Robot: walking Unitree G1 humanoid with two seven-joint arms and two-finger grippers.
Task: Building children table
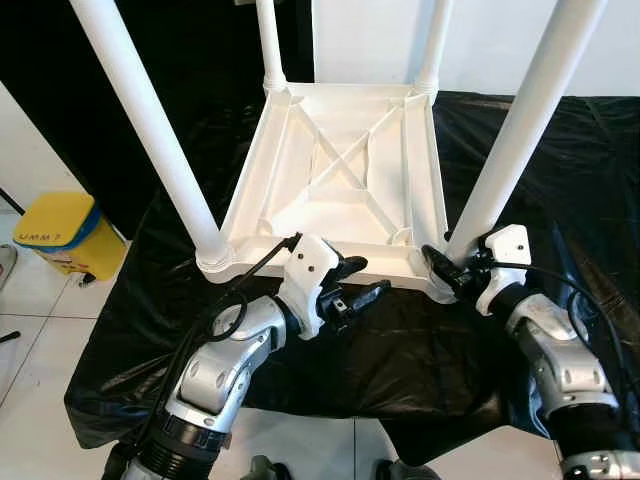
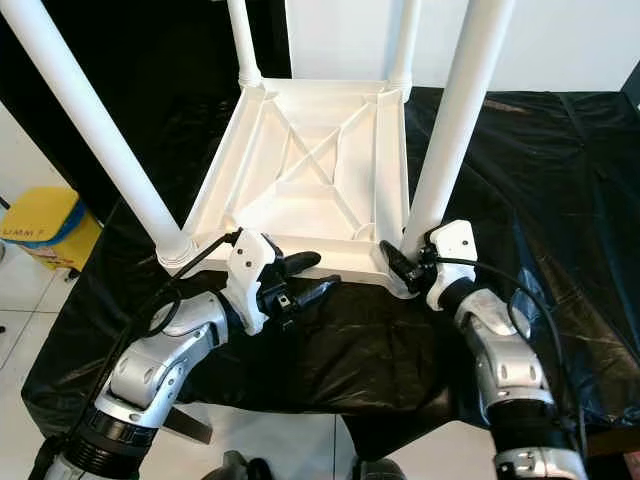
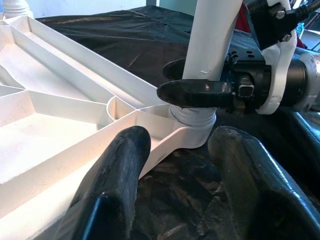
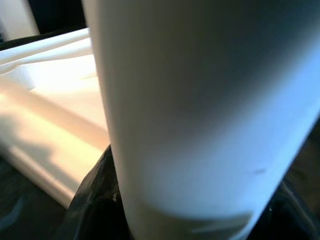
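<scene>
The upturned white table (image 1: pixel 340 180) is lying on the black sheet (image 1: pixel 560 170). The right gripper (image 1: pixel 440 265) is clasping its near leg (image 1: pixel 520 120); the left gripper (image 1: pixel 360 280) is hovering open. Light, stiff, slippery plastic; grip low by the socket

Two silver jointed arms, ribbed black collars near the elbows, white wrist housings with small dark screws, looping black cables, left gripper (image 1: pixel 352 283) and right gripper (image 1: pixel 436 265) with long glossy black fingers

A plain indoor room is suggested by white floor tiles (image 1: pixel 40 330), a yellow bin (image 1: pixel 62 234) and a black-draped surface (image 1: pixel 560 150).
</scene>
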